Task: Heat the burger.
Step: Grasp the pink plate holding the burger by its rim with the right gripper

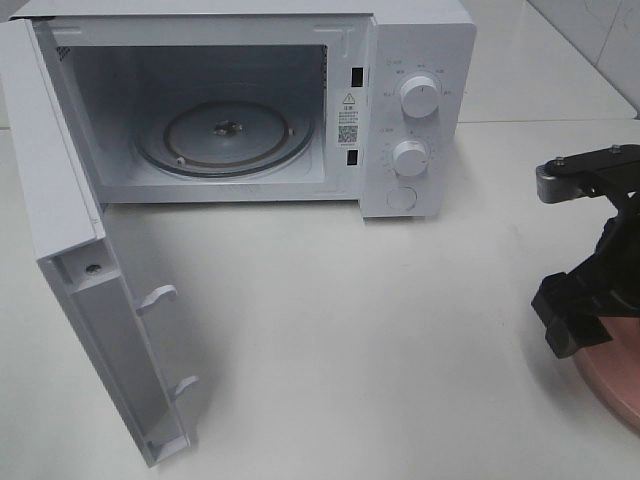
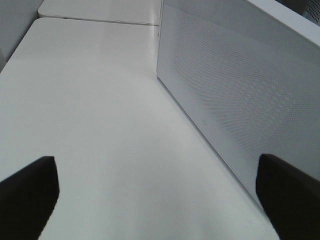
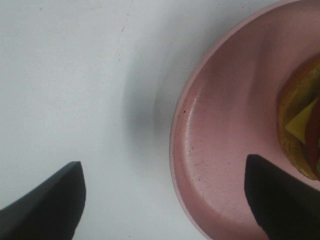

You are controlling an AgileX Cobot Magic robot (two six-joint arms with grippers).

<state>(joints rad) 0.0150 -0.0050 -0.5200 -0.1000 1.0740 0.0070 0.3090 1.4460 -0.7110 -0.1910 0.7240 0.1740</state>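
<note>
So the right claw (image 3: pixel 162 161) is spread wide over the pink plate (image 3: pixel 225 125) rim, burger (image 3: pixel 300 125) on it, 4 o'clock from the open microwave (image 1: pixel 250 100). The left claw (image 2: pixel 155 165) is gaping too, by its door (image 2: pixel 240 100).

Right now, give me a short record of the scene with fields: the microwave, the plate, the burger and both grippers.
microwave: door swung open, glass turntable bare
plate: pink, on the table, at the right of the exterior view
burger: on the plate, only partly in view
right gripper: open, straddling the plate's rim, holding nothing
left gripper: open, empty, beside a dotted white microwave panel
task state: burger not yet in the microwave
</note>
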